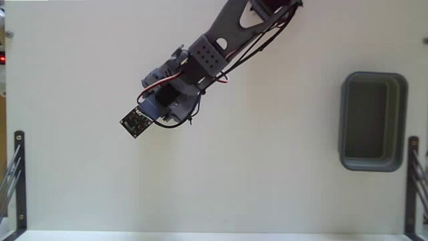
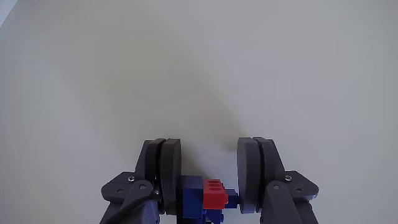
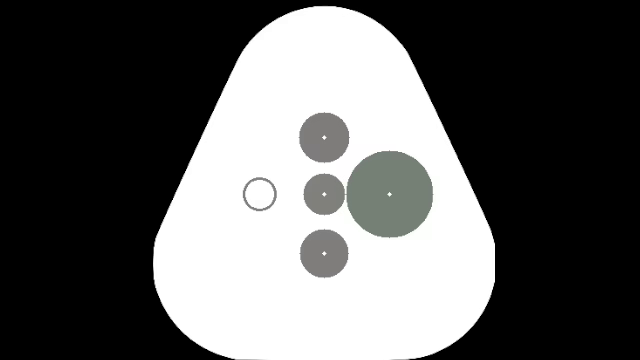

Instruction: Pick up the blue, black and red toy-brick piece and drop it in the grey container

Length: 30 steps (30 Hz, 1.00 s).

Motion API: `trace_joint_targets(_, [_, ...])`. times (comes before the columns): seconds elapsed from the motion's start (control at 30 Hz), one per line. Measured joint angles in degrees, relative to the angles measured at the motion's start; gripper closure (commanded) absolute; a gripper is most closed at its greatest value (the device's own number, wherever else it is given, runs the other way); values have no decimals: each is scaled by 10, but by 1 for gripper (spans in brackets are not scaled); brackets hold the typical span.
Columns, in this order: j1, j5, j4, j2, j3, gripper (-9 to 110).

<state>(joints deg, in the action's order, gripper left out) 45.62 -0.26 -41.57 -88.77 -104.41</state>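
In the wrist view my gripper is shut on the toy-brick piece, a small blue and red cluster held low between the two dark fingers, well back from the tips. Only bare pale table shows beyond the fingers. In the fixed view my arm reaches from the top edge down to the left of centre, and its body hides the brick piece and the fingers. The grey container stands far off at the right side of the table, with nothing showing inside it.
A small square black circuit board sticks out at the arm's lower left end in the fixed view. Black metal brackets stand at the left edge and right edge. Wide pale table lies between the arm and the container.
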Motion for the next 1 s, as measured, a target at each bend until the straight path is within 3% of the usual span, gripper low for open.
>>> trace_joint_targets(1.0, [0,0,-219,1,201,53])
